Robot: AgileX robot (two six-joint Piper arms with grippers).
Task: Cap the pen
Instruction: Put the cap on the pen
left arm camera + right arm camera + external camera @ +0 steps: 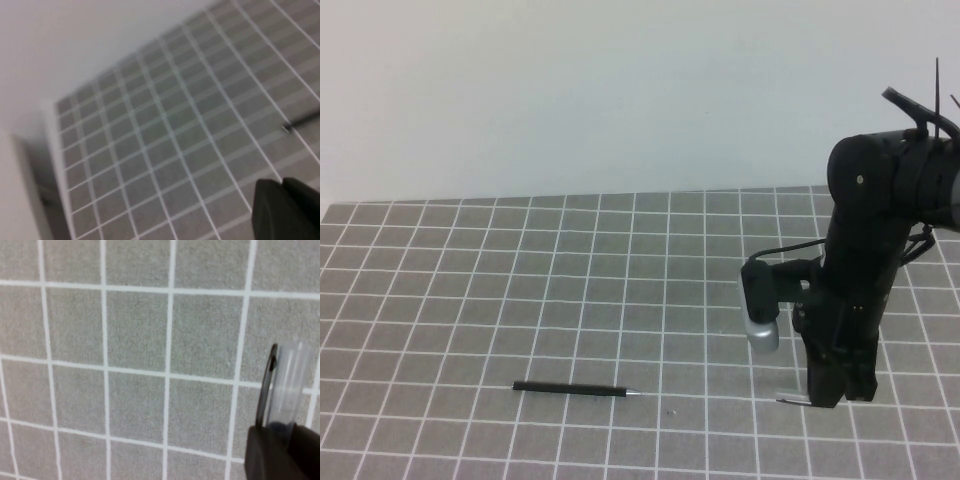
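Note:
The pen (pixel 575 389), thin and black with a small silver tip pointing right, lies flat on the grid mat near the front centre. It also shows at the edge of the left wrist view as a dark pen (pixel 303 120). My right gripper (pixel 830 393) hangs low over the mat to the pen's right, shut on the translucent cap (pixel 290 385). The cap (pixel 790 398) sticks out sideways from the fingers toward the pen. In the right wrist view the right gripper (pixel 281 434) pinches the cap's dark end. My left gripper (pixel 282 184) is shut with nothing in it and is out of the high view.
A grey mat (pixel 520 290) with white grid lines covers the table, ending at a white wall (pixel 570 90) behind. About three grid squares of mat lie between the pen's tip and the cap. The right arm (pixel 880 200) rises at the right edge.

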